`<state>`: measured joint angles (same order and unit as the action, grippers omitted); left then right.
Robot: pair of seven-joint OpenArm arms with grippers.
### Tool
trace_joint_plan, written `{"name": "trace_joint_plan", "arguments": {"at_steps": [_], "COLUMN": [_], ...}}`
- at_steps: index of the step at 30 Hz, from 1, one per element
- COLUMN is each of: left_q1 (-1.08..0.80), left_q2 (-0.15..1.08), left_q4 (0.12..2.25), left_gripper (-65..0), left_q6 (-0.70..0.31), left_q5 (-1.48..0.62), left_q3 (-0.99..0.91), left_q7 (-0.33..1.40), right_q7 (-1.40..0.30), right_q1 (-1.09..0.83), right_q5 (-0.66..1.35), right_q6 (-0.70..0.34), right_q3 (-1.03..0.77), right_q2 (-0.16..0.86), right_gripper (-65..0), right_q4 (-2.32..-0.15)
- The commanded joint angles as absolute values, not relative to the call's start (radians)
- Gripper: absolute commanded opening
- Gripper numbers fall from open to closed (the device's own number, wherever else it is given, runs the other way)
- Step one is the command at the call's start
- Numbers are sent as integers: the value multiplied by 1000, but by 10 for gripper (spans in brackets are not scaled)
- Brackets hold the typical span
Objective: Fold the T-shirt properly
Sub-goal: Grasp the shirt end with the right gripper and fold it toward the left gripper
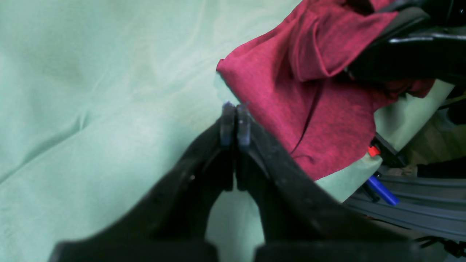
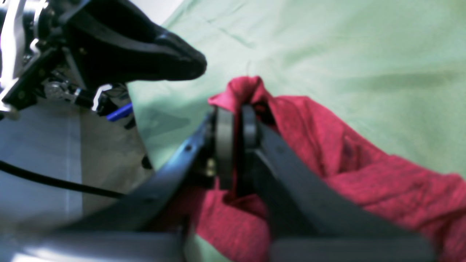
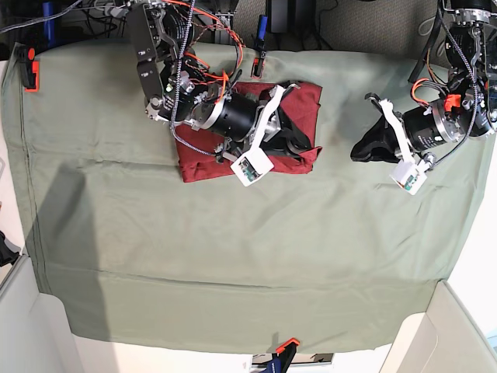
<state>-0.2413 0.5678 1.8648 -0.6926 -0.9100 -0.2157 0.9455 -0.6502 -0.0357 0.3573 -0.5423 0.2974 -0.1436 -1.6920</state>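
The dark red T-shirt point(image 3: 203, 163) lies as a folded rectangle at the back centre of the green cloth. My right gripper point(image 3: 299, 145) is raised over one side of it. In the right wrist view its fingers point(image 2: 224, 145) stand a narrow gap apart, with a peaked fold of the T-shirt point(image 2: 327, 138) pinched between them. My left gripper point(image 3: 359, 151) hovers to one side of the shirt, apart from it. Its pads point(image 1: 227, 123) are pressed together with nothing between them, just short of the T-shirt's point(image 1: 276, 91) near corner.
A sage-green sheet point(image 3: 233, 256) covers the whole table, held by orange clamps point(image 3: 31, 74) at the left edge and at the front edge point(image 3: 283, 346). A blue-handled clamp point(image 1: 382, 189) sits at the back edge close to the shirt. Cables hang behind both arms.
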Motion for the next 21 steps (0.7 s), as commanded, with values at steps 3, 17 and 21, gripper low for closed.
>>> {"name": "trace_joint_plan", "arguments": {"at_steps": [3, 17, 21], "left_q1": [-236, -236, -237], "left_q2": [585, 585, 585], "left_q4": [1879, 1879, 1879], "left_gripper": [-650, -650, -650], "left_q6": [-698, -698, -698], "left_q5": [-932, -1089, -1089], "left_q3": [-224, -224, -224], "left_q7": [941, 1112, 1112], "right_q7": [-609, -780, -779], "right_q1": [-22, 36, 35], "right_q5": [390, 273, 215], "right_q6": [-546, -542, -503], "right_q3": [302, 180, 36], "right_q2": [-152, -145, -89], "right_gripper": [-331, -310, -377], "right_q4": [-1708, -1999, -1999]}}
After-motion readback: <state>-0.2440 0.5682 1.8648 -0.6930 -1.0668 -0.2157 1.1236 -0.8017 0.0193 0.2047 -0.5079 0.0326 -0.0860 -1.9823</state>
